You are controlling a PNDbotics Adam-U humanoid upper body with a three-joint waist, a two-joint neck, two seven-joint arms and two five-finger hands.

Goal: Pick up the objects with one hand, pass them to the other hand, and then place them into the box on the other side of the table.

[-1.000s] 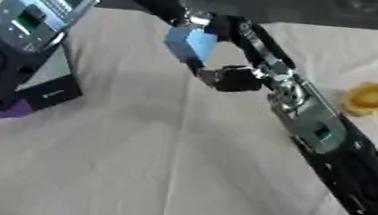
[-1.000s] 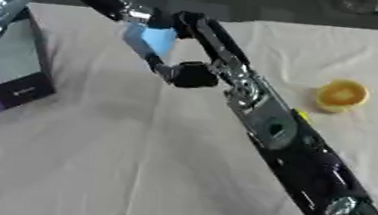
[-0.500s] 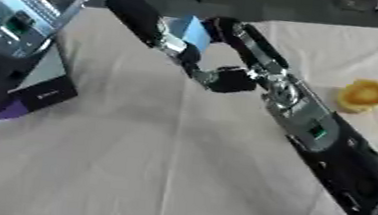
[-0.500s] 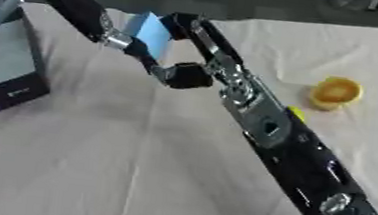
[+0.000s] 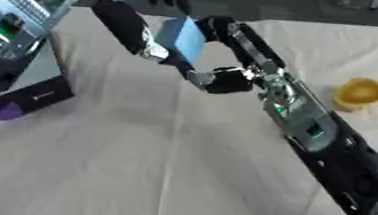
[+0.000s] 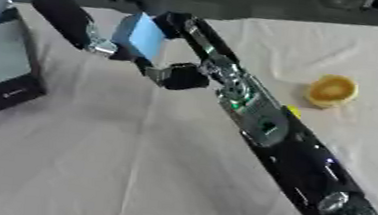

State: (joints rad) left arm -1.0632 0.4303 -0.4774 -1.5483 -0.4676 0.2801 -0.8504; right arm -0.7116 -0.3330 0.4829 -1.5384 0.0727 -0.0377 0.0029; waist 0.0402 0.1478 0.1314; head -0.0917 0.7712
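Observation:
A light blue block hangs above the table's far middle. My right hand reaches up from the lower right and is shut on it, fingers on the block's right side and the thumb below it. My left hand comes in from the upper left; one straight black finger lies along the block's left edge, its tip at the lower corner. Whether that finger presses the block is unclear. A black box with a purple patch stands at the left edge, partly behind my left forearm.
A yellow round object lies on the beige cloth to the right of my right arm. The dark right forearm crosses the table diagonally from the lower right corner.
My left hand has moved a little lower, a finger still beside the blue block's left side. My right hand has kept hold of the block nearly in place.

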